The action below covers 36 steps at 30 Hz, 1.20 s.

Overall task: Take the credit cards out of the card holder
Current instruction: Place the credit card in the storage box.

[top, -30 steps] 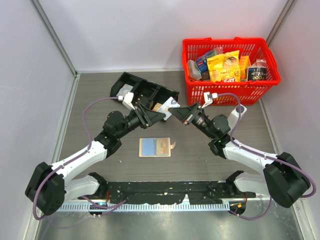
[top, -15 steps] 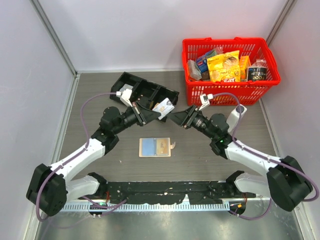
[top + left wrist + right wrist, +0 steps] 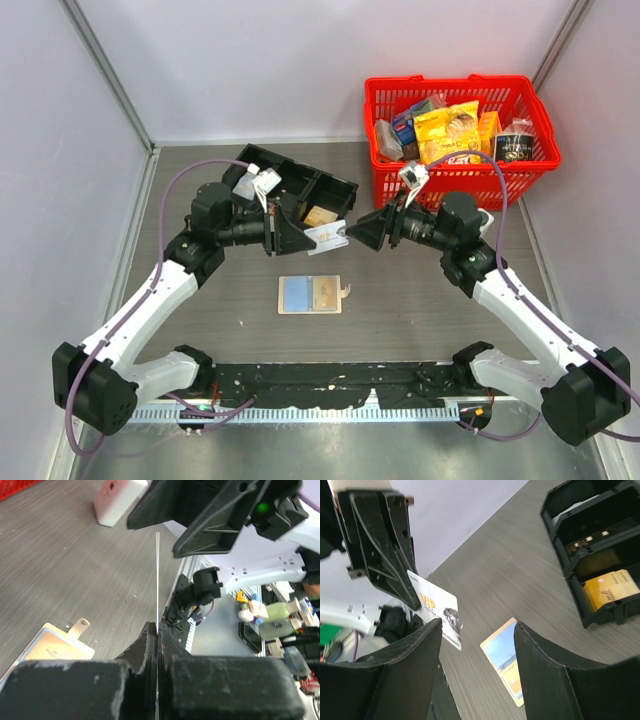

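The tan card holder [image 3: 310, 295] lies open and flat on the table between the arms, with a pale blue face and a yellowish face up; it also shows as the card holder [image 3: 507, 662] and the card holder [image 3: 55, 647]. My left gripper [image 3: 303, 237] is shut on one end of a white credit card [image 3: 328, 236] and holds it in the air above the holder. That card [image 3: 157, 580] appears edge-on as a thin line in the left wrist view, and as the VIP-printed card [image 3: 440, 610] in the right wrist view. My right gripper [image 3: 352, 233] stands open, just right of the card and apart from it.
A black three-compartment tray [image 3: 295, 185] sits behind the left gripper, with a tan-orange packet [image 3: 610, 590] in one compartment. A red basket [image 3: 460, 185] full of groceries stands at the back right. Grey walls close in both sides.
The white card has passed from my right gripper to my left. The left jaws closed on it, the right jaws opened, and the right arm drew back to the right.
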### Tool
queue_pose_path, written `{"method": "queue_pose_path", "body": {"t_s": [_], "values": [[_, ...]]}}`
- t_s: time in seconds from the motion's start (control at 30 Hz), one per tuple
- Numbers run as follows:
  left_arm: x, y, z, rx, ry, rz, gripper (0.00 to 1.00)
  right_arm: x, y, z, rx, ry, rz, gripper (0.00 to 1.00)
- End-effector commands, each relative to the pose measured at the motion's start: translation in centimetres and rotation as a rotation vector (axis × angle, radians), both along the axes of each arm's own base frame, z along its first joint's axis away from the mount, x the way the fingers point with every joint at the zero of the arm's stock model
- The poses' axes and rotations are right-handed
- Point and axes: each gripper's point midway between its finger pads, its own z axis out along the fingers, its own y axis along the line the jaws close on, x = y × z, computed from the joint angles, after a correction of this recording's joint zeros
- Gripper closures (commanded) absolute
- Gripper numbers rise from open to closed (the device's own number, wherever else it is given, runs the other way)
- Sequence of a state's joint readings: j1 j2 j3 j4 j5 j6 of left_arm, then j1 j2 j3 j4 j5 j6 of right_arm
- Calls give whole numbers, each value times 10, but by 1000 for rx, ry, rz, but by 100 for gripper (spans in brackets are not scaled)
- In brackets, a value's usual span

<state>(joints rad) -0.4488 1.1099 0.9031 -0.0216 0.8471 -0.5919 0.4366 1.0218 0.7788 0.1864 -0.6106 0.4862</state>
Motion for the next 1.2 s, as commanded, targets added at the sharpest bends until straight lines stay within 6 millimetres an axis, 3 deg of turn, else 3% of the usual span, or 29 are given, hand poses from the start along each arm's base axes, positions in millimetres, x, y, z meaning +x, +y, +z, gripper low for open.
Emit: {"method": "queue_pose_path", "body": {"t_s": [0.0, 0.33, 0.6, 0.83, 0.9, 0.97, 1.0, 1.03, 1.13, 1.17], "values": [[-37, 8, 10, 56, -85, -186, 100, -24, 10, 13, -67, -123, 208, 37], [-44, 6, 15, 59, -87, -251, 100, -45, 24, 27, -12, -148, 421, 49], [-45, 4, 13, 85, -78, -275, 100, -50, 27, 26, 4, -133, 469, 58], [-44, 2, 16, 87, -88, -282, 100, -56, 32, 19, 2, -105, 520, 60], [-43, 2, 15, 93, -83, -283, 100, -57, 33, 19, 3, -103, 533, 68], [-43, 2, 14, 96, -83, -283, 100, -58, 34, 19, 4, -102, 538, 87], [-42, 2, 13, 101, -83, -277, 99, -57, 34, 20, 4, -106, 537, 99], [-41, 3, 13, 106, -84, -267, 93, -56, 34, 20, 4, -105, 527, 99], [-29, 5, 10, 139, -100, -187, 58, -46, 35, 23, 24, -88, 471, 99], [-16, 9, 7, 167, -117, -101, 53, -39, 36, 27, 34, -105, 426, 99]]}}
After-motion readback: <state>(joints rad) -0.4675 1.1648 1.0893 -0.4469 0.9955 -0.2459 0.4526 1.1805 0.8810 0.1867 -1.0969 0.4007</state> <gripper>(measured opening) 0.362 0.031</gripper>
